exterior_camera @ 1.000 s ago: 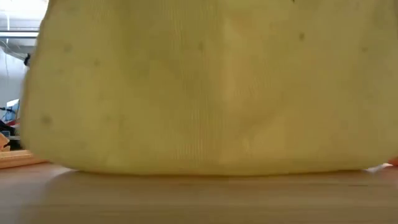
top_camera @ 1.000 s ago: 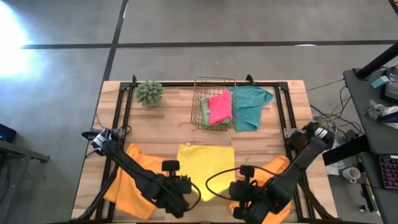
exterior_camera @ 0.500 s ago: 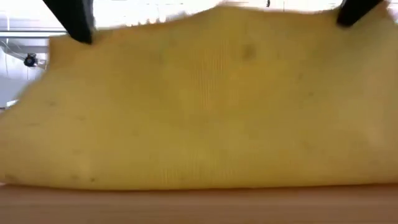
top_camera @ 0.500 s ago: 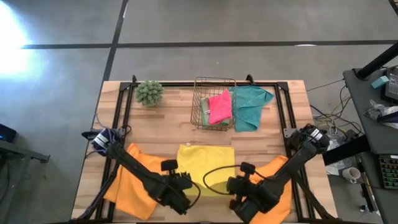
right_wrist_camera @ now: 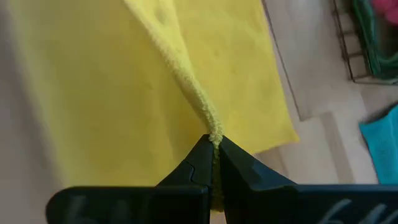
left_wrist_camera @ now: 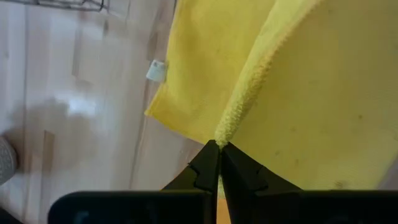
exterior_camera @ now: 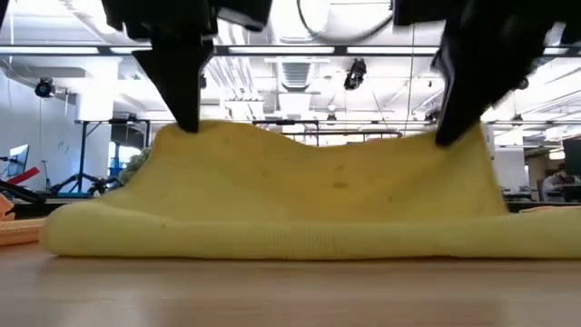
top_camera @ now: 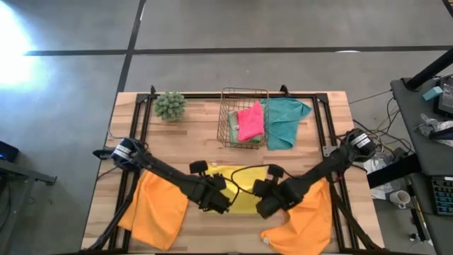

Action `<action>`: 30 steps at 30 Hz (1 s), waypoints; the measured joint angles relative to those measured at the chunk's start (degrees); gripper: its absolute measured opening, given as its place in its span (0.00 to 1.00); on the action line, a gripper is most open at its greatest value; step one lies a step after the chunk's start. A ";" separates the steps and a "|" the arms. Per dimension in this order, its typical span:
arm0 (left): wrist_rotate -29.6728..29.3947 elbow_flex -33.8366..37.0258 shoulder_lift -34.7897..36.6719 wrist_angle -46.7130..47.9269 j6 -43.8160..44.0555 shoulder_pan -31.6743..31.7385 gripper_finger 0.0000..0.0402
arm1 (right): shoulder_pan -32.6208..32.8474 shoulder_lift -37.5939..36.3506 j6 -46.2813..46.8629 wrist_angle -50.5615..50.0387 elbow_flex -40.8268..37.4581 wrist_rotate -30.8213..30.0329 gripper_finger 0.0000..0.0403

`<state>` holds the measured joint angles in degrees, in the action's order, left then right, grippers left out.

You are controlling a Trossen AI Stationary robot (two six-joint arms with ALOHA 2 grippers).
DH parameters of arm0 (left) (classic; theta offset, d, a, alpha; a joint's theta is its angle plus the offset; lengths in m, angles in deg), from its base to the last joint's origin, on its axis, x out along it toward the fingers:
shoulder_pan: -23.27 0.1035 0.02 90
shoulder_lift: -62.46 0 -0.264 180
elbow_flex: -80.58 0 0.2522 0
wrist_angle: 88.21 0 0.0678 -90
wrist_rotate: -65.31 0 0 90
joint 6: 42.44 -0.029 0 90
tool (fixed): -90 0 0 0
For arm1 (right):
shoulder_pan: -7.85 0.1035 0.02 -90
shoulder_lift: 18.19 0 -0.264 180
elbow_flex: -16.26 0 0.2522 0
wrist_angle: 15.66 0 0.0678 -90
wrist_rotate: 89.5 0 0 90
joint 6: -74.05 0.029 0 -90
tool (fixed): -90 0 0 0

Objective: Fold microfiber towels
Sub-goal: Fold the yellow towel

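- Yellow towel (top_camera: 244, 191) at the table's (top_camera: 191, 142) near-centre, long axis running left-right across the table; its folded edge lies toward the low camera, and its lifted edge is held up in two peaks.
- Left gripper (top_camera: 221, 203) is pinched tight on the towel's left top corner; in the left wrist view the hem comes straight out from between the fingertips (left_wrist_camera: 211, 163), with the white tag (left_wrist_camera: 156, 70) on the lower layer.
- Right gripper (top_camera: 263, 206) is likewise clamped on the right top corner; the hem ridge runs out of the fingertips (right_wrist_camera: 208, 163).
- In the low view the towel sags between the two grippers; its bottom layer rests on the table.
- Count: 1 yellow, 2 orange – one (top_camera: 152, 209) left, one (top_camera: 308, 219) right, both flat.
- 1 pink (top_camera: 249, 122) in the wire basket (top_camera: 226, 117), 1 green (top_camera: 237, 127) under it, 1 teal (top_camera: 284, 120) on the table just right of the basket.
- 1 green plant ball (top_camera: 170, 105) in the far-left corner.
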<state>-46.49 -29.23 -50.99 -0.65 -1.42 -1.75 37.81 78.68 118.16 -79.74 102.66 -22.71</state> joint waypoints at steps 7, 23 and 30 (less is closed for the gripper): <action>0.45 2.08 0.00 -1.37 -1.45 3.59 0.00 | -4.96 -2.16 -1.46 2.62 -4.39 1.22 0.02; 3.79 3.51 0.00 -2.72 -4.01 7.94 0.06 | -12.11 -3.13 -4.56 4.16 -5.63 9.68 0.07; 3.79 3.17 0.00 -2.75 -3.96 8.24 0.25 | -13.51 -4.18 -7.52 3.63 -5.63 9.74 0.22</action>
<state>-42.69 -26.05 -50.99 -3.39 -5.38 6.49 24.31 74.50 110.63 -76.12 97.02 -12.97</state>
